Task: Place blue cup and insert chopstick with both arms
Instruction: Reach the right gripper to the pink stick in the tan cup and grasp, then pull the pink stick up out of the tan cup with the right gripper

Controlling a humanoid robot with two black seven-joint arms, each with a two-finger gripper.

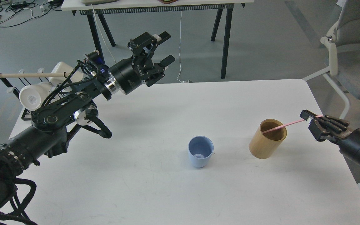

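Head view: white table (155, 125); blue cup (201, 152) upright near its middle, mouth open, apparently empty, nothing touching it; tan bamboo cylinder (267, 138) just right of the cup, apart from it; pink chopstick (284, 125) slanting from inside the cylinder up to the right gripper (314, 120), which pinches its upper end between pressed fingers; left gripper (164, 47) raised over the table's far edge, fingers spread, holding nothing, well apart from the cup; mug rack (14, 86) at far left with wooden rod (30, 75) and white mugs (33, 97); grey chair (355, 56) at far right, second table (155, 4) beyond. Judged stage: cup placed, chopstick not yet transferred into it. Risks: stick's lower end catching the cylinder's rim as it lifts out and tipping the cylinder; thin stick pivoting in so small a pinch and missing the cup's mouth; a slanted entry pushing the light, unsupported cup over
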